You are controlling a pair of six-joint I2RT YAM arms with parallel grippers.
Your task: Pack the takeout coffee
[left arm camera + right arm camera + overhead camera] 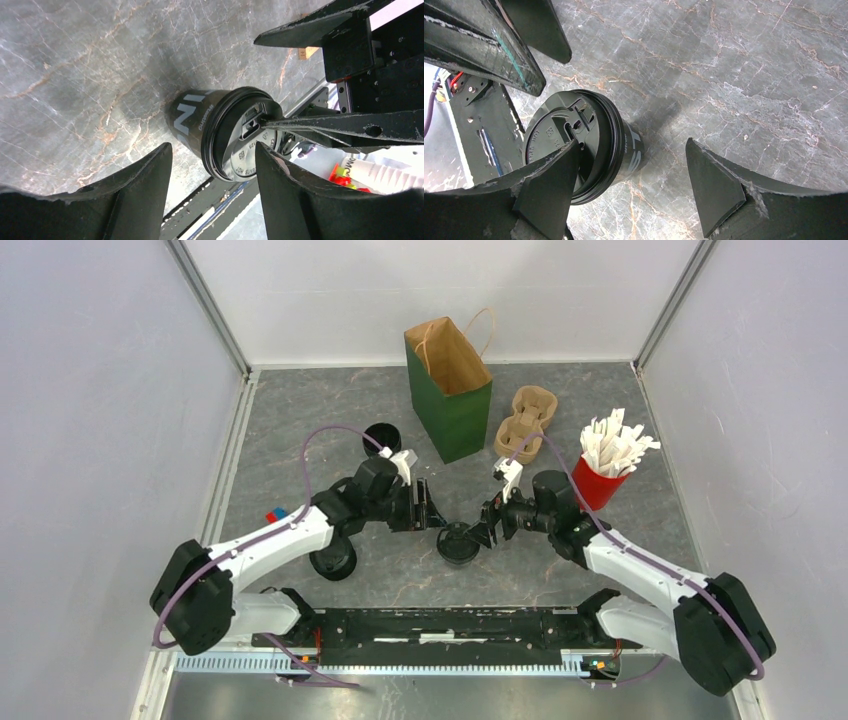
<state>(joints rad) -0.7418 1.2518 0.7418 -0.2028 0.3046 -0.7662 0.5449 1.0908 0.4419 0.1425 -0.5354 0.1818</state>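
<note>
A black lidded coffee cup [460,545] stands upright on the grey table between my two grippers. My left gripper [432,512] is open just left of it; in the left wrist view the cup [192,120] lies beyond the open gripper [214,150], with a fingertip of my right gripper on its lid. My right gripper [484,530] is open just right of the cup. In the right wrist view one fingertip [559,170] overlaps the lid [551,130] and the other is clear of the cup. Two more black cups stand at the back left [383,436] and front left [333,560]. The green paper bag [450,390] stands open at the back.
A tan pulp cup carrier [525,420] lies right of the bag. A red cup of white packets [605,465] stands behind the right arm. A small red and blue item [276,513] lies by the left arm. The black arm base rail [440,625] runs along the near edge.
</note>
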